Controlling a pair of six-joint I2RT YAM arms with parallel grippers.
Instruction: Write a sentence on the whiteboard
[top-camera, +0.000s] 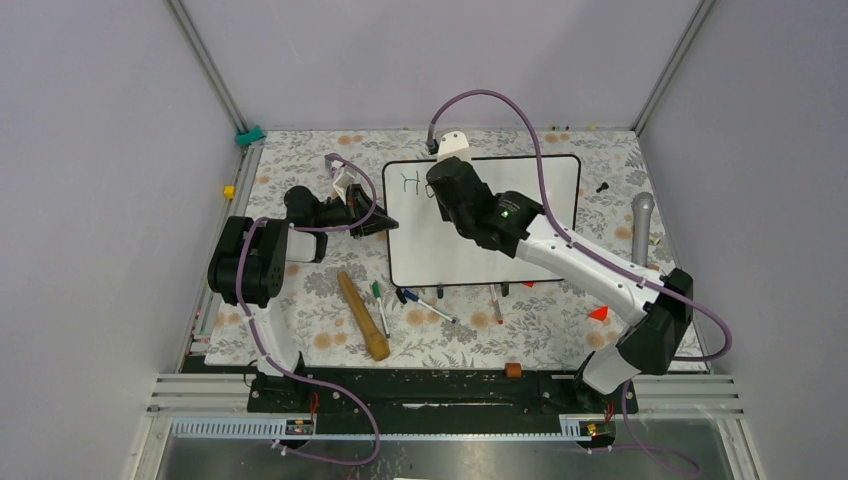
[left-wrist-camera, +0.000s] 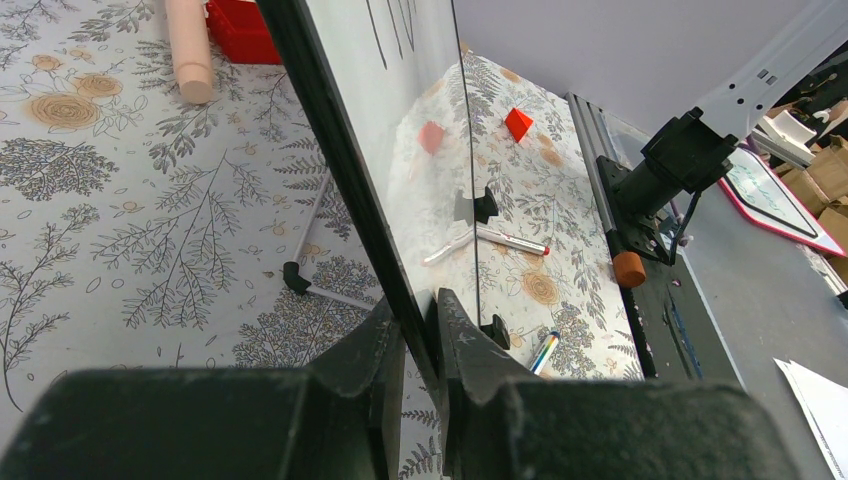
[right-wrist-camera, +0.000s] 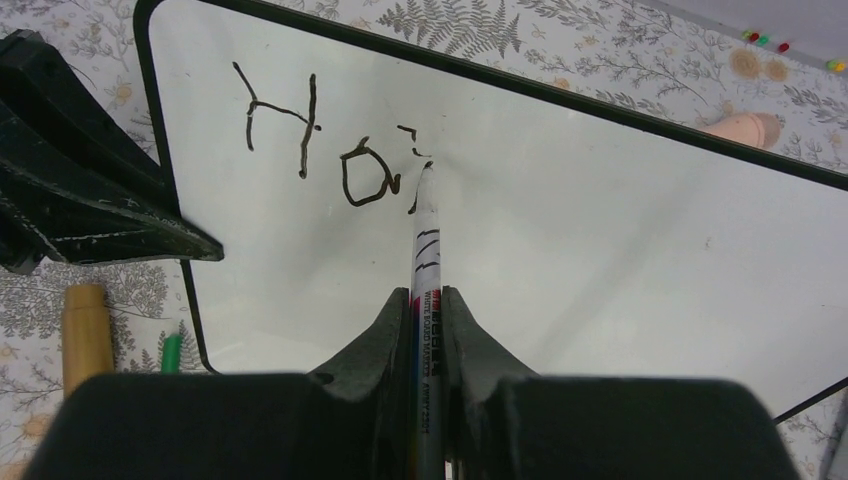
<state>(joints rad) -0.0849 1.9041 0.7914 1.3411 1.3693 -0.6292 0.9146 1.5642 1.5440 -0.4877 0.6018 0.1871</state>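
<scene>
1. The whiteboard (top-camera: 460, 255): lies mid-surface, ahead of both arms, and looks propped at a slant on its feet. Judged stiff, light and glossy-slick, so it is likely to skid or rock under pen pressure. Best taken at the thin black frame, never on the writing face.
2. The sentence (right-wrist-camera: 320, 135): sits in the upper left corner of the board. It reads "Ho" plus the first strokes of a third letter, so most of it is unwritten.
3. Marker (right-wrist-camera: 426, 230): slim, light, with a smooth barrel that could twist in a loose grip. The tip touches the board at the unfinished letter.
4. Right claw (right-wrist-camera: 427, 300): clamped narrow on the marker at mid-barrel.
5. Left claw (left-wrist-camera: 420, 320): pinched onto the board's left frame edge, steadying it.
6. Containers: only a red box-like item (left-wrist-camera: 240, 30) beyond the board, cut off by the frame; I cannot tell its contents.
7. Loose on the surface (top-camera: 300, 300), in no holder: spare pens (top-camera: 425, 303), a wooden stick (top-camera: 362, 315), a red wedge (top-camera: 599, 313).
</scene>
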